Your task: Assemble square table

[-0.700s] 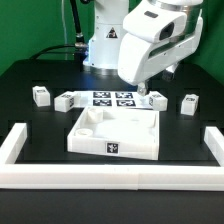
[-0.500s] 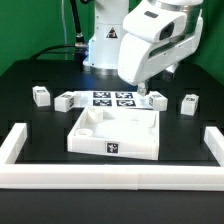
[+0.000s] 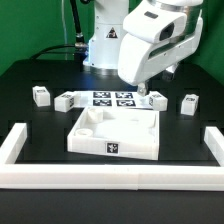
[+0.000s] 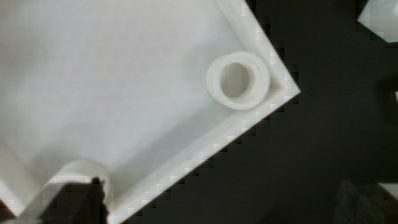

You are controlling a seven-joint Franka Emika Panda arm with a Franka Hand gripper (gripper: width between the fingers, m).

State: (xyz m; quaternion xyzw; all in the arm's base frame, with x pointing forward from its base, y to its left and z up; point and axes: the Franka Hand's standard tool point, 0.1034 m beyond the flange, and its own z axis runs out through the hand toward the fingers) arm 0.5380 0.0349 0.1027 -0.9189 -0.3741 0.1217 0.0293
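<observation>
The square table top (image 3: 115, 135) lies white and rimmed in the middle of the black table, with a tag on its front wall. In the wrist view the top (image 4: 107, 90) fills most of the picture, and one round corner socket (image 4: 240, 78) shows near its edge. Leg blocks lie apart: two on the exterior view's left (image 3: 40, 96) (image 3: 65, 101) and two on its right (image 3: 155, 101) (image 3: 189, 103). My gripper (image 3: 143, 94) hangs over the top's far right corner. It is open (image 4: 214, 205), with one dark finger (image 4: 71, 200) over the top's inside and nothing held.
The marker board (image 3: 112, 98) lies behind the top, between the inner leg blocks. A long white bar frame (image 3: 110, 177) runs along the front and up both sides. The robot's base (image 3: 105, 45) stands at the back.
</observation>
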